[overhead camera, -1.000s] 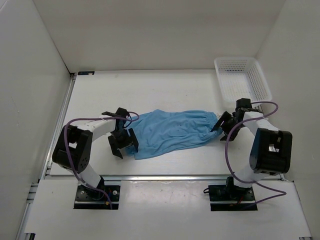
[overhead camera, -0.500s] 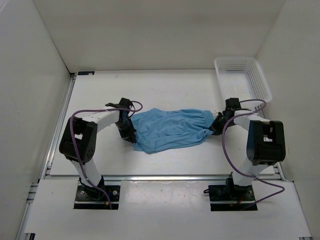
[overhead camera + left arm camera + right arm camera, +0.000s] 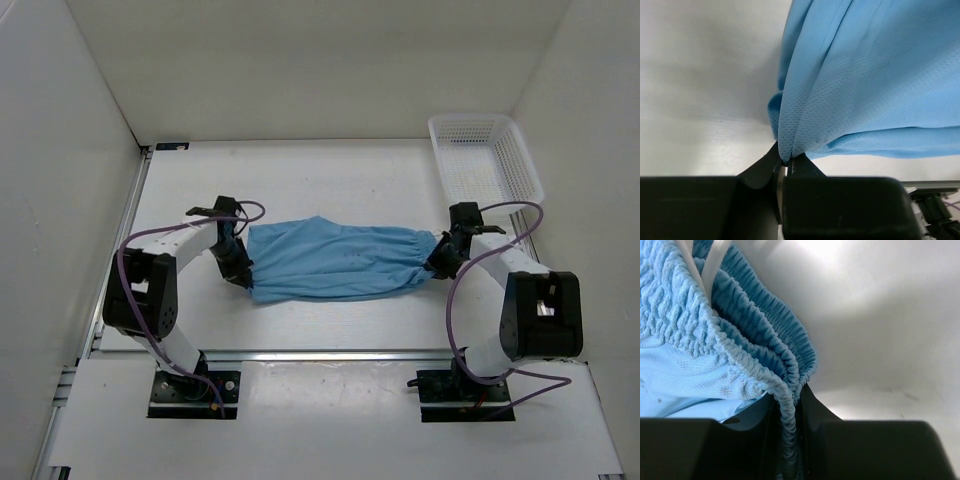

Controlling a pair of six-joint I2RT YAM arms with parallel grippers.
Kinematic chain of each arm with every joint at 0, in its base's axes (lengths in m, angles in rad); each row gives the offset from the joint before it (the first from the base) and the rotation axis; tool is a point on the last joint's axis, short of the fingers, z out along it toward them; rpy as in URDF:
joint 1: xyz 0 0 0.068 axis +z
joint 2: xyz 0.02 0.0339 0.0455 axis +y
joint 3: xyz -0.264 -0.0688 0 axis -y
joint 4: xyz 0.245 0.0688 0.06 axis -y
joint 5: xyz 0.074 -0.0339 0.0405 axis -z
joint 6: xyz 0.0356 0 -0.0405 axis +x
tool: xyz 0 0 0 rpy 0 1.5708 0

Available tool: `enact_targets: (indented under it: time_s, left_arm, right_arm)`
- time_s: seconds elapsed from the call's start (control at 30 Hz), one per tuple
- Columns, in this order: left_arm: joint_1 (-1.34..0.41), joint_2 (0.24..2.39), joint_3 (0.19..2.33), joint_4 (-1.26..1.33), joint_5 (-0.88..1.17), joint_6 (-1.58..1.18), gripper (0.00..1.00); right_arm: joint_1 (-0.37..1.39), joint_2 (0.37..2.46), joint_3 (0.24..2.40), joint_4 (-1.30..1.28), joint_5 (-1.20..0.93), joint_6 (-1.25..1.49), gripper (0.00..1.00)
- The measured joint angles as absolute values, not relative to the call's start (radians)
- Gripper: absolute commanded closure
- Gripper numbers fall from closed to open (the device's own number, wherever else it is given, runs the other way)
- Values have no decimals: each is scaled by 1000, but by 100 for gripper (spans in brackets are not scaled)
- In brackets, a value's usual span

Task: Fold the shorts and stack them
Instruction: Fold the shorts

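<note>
The light blue shorts point(image 3: 335, 260) lie stretched left to right across the middle of the table, gathered waistband at the right end. My left gripper point(image 3: 240, 270) is shut on the leg-end fabric at the left; the left wrist view shows a thin fold of the shorts point(image 3: 850, 90) pinched between the jaws of that gripper point(image 3: 785, 162). My right gripper point(image 3: 437, 258) is shut on the elastic waistband point(image 3: 755, 340), which runs down between the jaws of this gripper point(image 3: 788, 400). A white drawstring point(image 3: 710, 262) shows at the top of that view.
A white mesh plastic basket point(image 3: 485, 160) stands at the back right corner. White walls enclose the table on the left, back and right. Both arm bases sit at the near edge.
Both grippers closed on the ends of the shorts. The left gripper then moved left and the right one slightly right, pulling the cloth out longer and flatter.
</note>
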State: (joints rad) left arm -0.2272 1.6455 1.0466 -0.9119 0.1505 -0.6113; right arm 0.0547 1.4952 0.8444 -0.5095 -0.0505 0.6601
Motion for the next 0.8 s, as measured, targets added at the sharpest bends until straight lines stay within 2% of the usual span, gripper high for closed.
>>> enact_targets:
  time_s: [0.03,0.07,0.1,0.23,0.33,0.4,0.5,0.53,0.6,0.63,0.73,0.8]
  left_arm:
    - [-227,1637,1028,-912,152,-608,88]
    - [-227,1632,1011,-914,155,-605,82]
    - [-230,1631,995,-918,162,-599,65]
    - [-231,1631,978,-940,171,-576,14]
    - [-231,1631,1032,-973,162,-574,14]
    - [-225,1631,1104,-990,148,-573,26]
    - [-215,1643,1218,-983,121,-578,60]
    - [-211,1658,1248,-978,115,-576,76]
    - [-205,1707,1285,-960,110,-574,85]
    - [-202,1742,1294,-948,111,-573,88]
    - [-199,1844,1287,-928,115,-572,88]
    - [-198,1878,1257,-919,117,-572,79]
  right_arm:
    - [57,1475,830,-522,-47,662,100]
    - [59,1457,816,-532,-43,664,100]
    - [63,1443,803,-542,-35,666,100]
    - [81,1433,792,-565,4,670,100]
    - [99,1433,796,-576,38,672,100]
    - [118,1433,809,-589,65,673,100]
    - [147,1433,841,-609,103,671,100]
    - [159,1433,855,-616,115,670,100]
    - [179,1433,886,-634,136,669,100]
    - [191,1433,905,-641,146,667,100]
    - [216,1438,955,-655,174,663,100]
    - [226,1444,974,-656,186,662,100]
